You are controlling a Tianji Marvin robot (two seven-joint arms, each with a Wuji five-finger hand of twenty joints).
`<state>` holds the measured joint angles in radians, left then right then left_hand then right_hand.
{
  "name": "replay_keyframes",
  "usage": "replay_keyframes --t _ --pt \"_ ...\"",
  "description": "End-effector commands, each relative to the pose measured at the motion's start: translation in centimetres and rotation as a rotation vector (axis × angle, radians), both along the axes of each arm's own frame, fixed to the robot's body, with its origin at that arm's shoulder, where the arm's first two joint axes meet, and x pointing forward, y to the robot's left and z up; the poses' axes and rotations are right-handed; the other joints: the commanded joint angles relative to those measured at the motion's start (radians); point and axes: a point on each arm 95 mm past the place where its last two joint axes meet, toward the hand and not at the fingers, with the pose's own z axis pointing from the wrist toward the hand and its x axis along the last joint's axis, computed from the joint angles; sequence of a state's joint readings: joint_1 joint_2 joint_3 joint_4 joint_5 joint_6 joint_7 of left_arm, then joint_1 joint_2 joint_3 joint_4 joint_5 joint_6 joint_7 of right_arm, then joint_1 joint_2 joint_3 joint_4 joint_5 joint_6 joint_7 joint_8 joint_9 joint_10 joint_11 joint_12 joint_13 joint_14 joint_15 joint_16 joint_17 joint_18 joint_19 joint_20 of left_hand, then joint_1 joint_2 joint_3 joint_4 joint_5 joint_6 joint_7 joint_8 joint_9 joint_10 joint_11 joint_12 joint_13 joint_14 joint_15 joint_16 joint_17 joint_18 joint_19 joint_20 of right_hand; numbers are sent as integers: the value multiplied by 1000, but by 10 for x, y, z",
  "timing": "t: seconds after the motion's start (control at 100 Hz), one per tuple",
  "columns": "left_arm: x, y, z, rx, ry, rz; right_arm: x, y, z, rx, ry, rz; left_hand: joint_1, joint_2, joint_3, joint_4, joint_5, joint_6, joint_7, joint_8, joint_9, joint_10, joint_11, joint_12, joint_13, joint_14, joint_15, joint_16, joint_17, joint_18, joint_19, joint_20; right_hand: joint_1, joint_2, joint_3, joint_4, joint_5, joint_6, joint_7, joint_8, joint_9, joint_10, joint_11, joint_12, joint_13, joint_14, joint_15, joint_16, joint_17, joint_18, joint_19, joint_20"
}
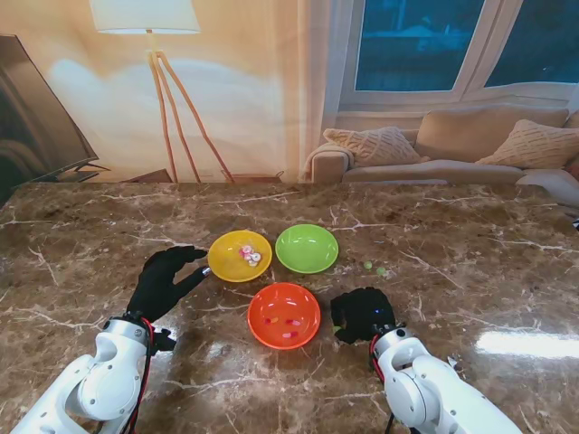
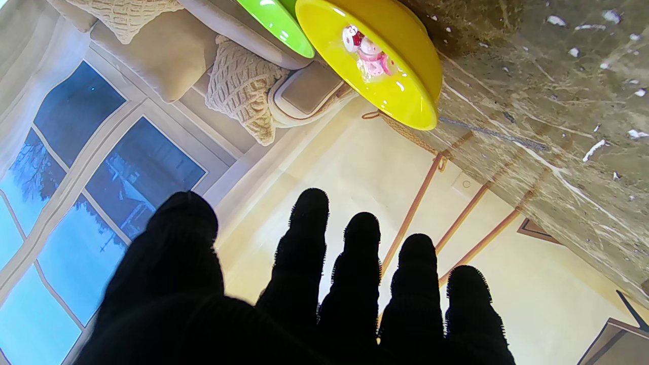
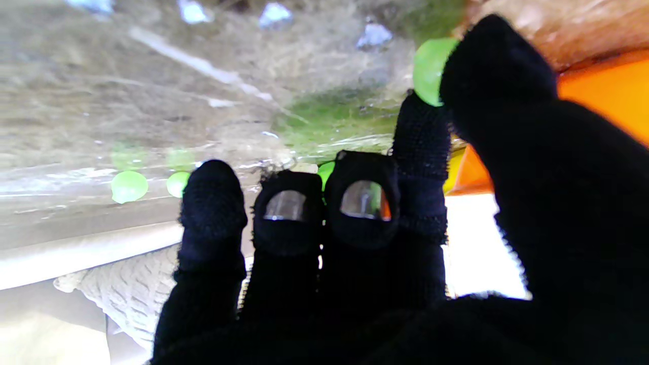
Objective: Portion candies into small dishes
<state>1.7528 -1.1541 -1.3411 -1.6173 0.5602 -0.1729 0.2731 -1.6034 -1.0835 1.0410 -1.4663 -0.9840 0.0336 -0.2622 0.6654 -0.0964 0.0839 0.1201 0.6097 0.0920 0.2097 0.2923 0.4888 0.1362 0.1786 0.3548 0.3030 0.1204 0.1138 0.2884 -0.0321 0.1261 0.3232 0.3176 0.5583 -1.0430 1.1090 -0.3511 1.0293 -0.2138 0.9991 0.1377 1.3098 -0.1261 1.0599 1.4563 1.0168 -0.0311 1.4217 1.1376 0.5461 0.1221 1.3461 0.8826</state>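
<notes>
Three small dishes sit mid-table: a yellow dish (image 1: 226, 262) holding pink and white candies (image 1: 250, 256), an empty green dish (image 1: 307, 249), and an orange dish (image 1: 284, 303) with a few red candies (image 1: 288, 326). My left hand (image 1: 167, 280) rests just left of the yellow dish (image 2: 405, 101), fingers (image 2: 355, 263) spread and holding nothing. My right hand (image 1: 362, 314) sits right of the orange dish with fingers curled. In the right wrist view its thumb and index fingertip (image 3: 421, 126) pinch a green candy (image 3: 428, 68). Two more green candies (image 1: 374, 268) lie loose farther out.
The brown marble table (image 1: 470, 235) stretches wide on both sides. A backdrop with a lamp, sofa and window stands behind its far edge. The loose green candies (image 3: 129, 186) also show beyond my right hand's fingers.
</notes>
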Motion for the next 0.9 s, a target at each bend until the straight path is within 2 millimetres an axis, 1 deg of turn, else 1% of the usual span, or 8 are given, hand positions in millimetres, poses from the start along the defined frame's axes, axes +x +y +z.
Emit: replay_keyframes --t 0.0,0.3,0.56,0.64,0.69,0.75,0.78,0.89 --pt "-2 0 -2 1 3 3 -4 -1 -2 -10 18 5 1 38 -25 -2 -9 -12 2 19 19 15 5 9 4 -3 -10 11 -16 -20 -21 8 81 52 39 21 52 -90 63 81 37 10 28 44 13 -37 23 11 -9 16 23 -4" --pt "-2 1 -2 1 3 7 -3 -3 4 -11 3 9 1 39 -25 -3 -9 -12 2 19 20 15 4 10 4 -5 -10 11 -16 -18 -22 9 80 53 41 21 50 -96 66 105 35 12 30 48 9 -38 20 11 -10 15 22 -4" --pt "-2 1 -2 1 3 8 -3 -3 -4 -18 13 16 1 39 -26 -3 -8 -13 2 19 19 13 4 10 4 -4 -10 11 -16 -18 -22 10 76 50 40 18 51 -89 53 95 37 12 29 48 9 -39 19 11 -10 15 21 -3" --pt "-2 1 -2 1 3 7 -2 -3 -5 -22 14 18 2 39 -26 -3 -9 -13 2 19 19 14 3 10 3 -5 -10 11 -16 -18 -23 10 78 43 35 17 53 -71 41 64 39 11 23 45 11 -41 15 9 -10 15 21 -3" --pt "-2 1 -2 1 3 7 -2 -3 -5 -23 16 19 1 39 -26 -3 -10 -12 2 19 18 13 3 10 3 -6 -10 11 -16 -18 -23 10 79 39 33 17 51 -61 42 33 41 11 19 44 12 -41 14 8 -6 17 19 -5" --pt "-2 1 -2 1 3 7 -2 -3 -5 -23 19 21 1 39 -26 -3 -9 -12 2 19 19 12 3 10 4 -4 -10 11 -16 -18 -23 10 79 32 31 15 45 -42 36 -11 43 10 14 41 13 -42 13 6 -3 18 17 -7" --pt "-2 1 -2 1 3 6 -2 -2 -5 -23 21 21 1 39 -26 -3 -9 -13 2 19 20 14 4 10 4 -5 -11 11 -16 -17 -23 10 77 30 29 13 35 -35 45 -45 43 9 13 41 14 -43 12 4 -3 18 18 -9" --pt "-2 1 -2 1 4 6 -2 -3 -7 -24 32 24 0 39 -26 -3 -8 -14 2 19 19 12 3 10 4 -6 -10 11 -16 -19 -23 10 72 17 27 9 13 -20 22 -81 42 4 4 36 15 -43 11 2 -2 16 17 -11"
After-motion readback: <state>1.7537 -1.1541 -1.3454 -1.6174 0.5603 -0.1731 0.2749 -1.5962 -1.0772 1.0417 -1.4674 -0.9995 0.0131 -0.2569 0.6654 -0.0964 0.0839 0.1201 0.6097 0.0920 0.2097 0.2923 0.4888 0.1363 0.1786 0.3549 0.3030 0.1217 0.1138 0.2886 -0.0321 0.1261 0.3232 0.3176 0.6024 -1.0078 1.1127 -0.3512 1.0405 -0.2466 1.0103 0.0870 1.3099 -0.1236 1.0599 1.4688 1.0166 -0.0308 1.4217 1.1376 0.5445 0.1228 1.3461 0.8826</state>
